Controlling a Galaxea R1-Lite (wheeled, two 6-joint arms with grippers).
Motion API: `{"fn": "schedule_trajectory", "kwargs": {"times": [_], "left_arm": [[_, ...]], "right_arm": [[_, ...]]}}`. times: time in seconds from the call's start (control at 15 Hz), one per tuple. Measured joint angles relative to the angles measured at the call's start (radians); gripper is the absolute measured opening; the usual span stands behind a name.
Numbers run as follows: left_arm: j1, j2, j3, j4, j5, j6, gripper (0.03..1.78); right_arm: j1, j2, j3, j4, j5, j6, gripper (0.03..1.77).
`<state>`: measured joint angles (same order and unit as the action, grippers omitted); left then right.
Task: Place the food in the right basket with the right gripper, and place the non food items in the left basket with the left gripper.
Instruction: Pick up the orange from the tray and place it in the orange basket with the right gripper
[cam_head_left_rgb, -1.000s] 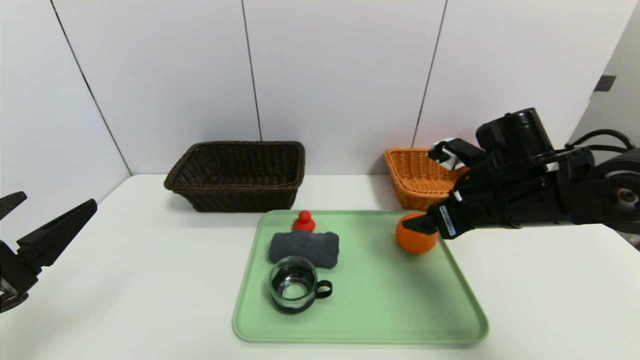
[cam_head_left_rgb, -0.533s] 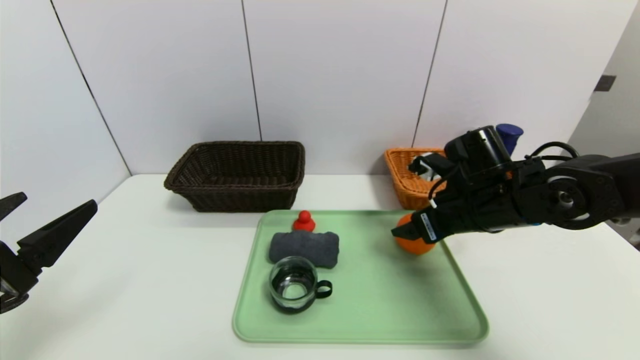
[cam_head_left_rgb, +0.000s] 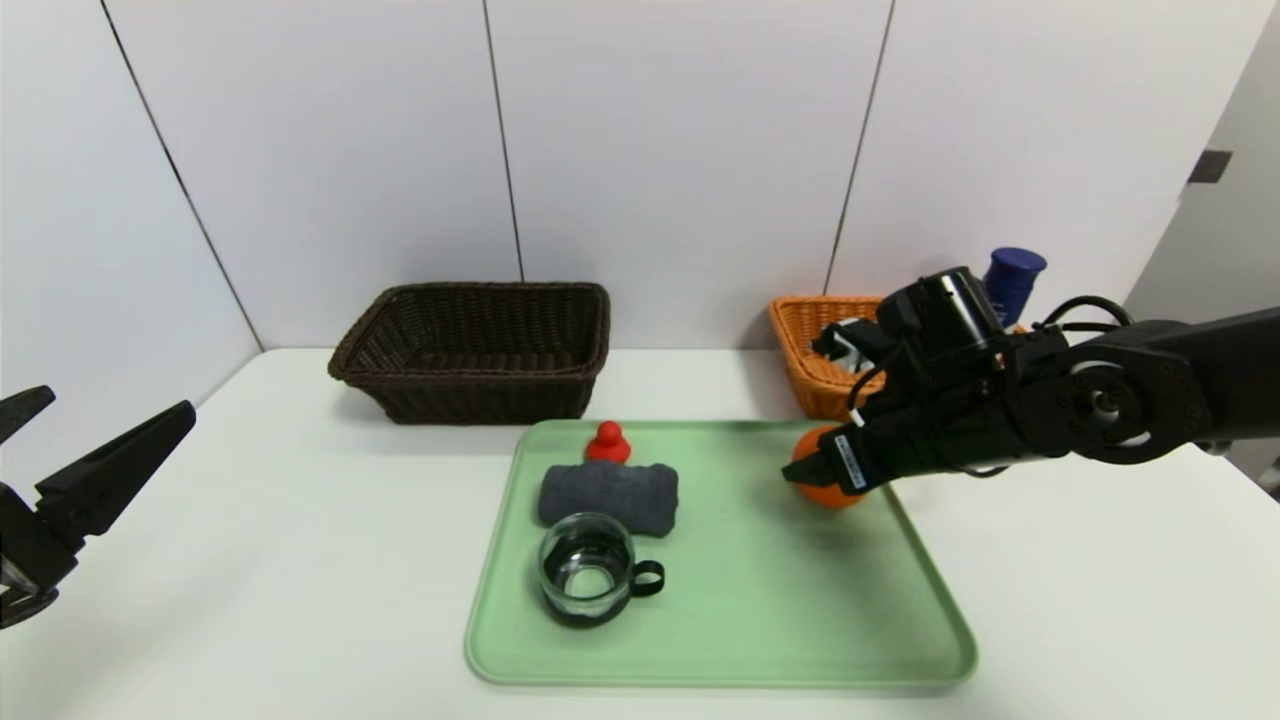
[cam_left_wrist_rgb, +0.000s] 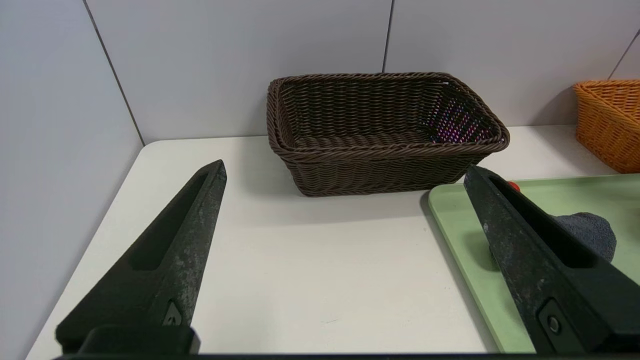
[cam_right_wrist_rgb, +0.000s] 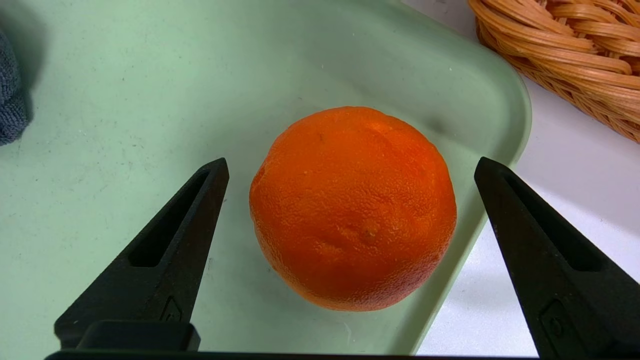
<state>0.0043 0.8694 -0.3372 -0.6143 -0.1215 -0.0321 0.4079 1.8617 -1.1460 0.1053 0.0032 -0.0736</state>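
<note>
Right wrist cam has the right gripper (cam_right_wrist_rgb: 352, 160) wide open, nothing held, orange (cam_right_wrist_rgb: 353, 209) sitting between the fingers with a gap each side. It's on the tray (cam_head_left_rgb: 820, 640), near the far right corner. Round fruit, so if one finger lands first it'd probably roll, and a high pinch could pop it loose. Tray lip is close on the outer side, so that finger might snag it coming down. Inboard there's open tray before the mug (cam_head_left_rgb: 588, 570), towel (cam_head_left_rgb: 608, 497) and red toy (cam_head_left_rgb: 608, 443). Orange basket (cam_head_left_rgb: 800, 370) is just behind, and a low lift would likely clip its rim. Dark basket (cam_head_left_rgb: 480, 400) is farther left, empty. Left gripper (cam_head_left_rgb: 110, 402) is idle off by the table's left side, open, holding nothing.
</note>
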Motion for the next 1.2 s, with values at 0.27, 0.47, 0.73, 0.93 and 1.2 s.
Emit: {"fn": "schedule_trajectory", "kwargs": {"times": [0.27,0.47,0.73,0.93,1.2], "left_arm": [[0.0,0.0,-0.001,0.0,0.0,0.0,1.69],[0.0,0.001,-0.002,0.0,0.0,0.0,1.69],[0.0,0.002,-0.002,0.0,0.001,-0.001,1.69],[0.0,0.003,-0.001,0.0,0.001,-0.002,1.69],[0.0,0.007,0.007,0.0,0.003,-0.002,1.69]], "right_arm": [[0.0,0.001,0.001,0.005,-0.002,0.003,1.14],[0.0,0.0,0.002,0.006,-0.002,0.004,1.11],[0.0,-0.014,0.007,0.008,-0.002,0.003,1.1],[0.001,-0.051,0.001,0.004,-0.001,-0.002,1.1],[0.023,-0.14,-0.024,-0.007,0.0,-0.011,1.1]]}}
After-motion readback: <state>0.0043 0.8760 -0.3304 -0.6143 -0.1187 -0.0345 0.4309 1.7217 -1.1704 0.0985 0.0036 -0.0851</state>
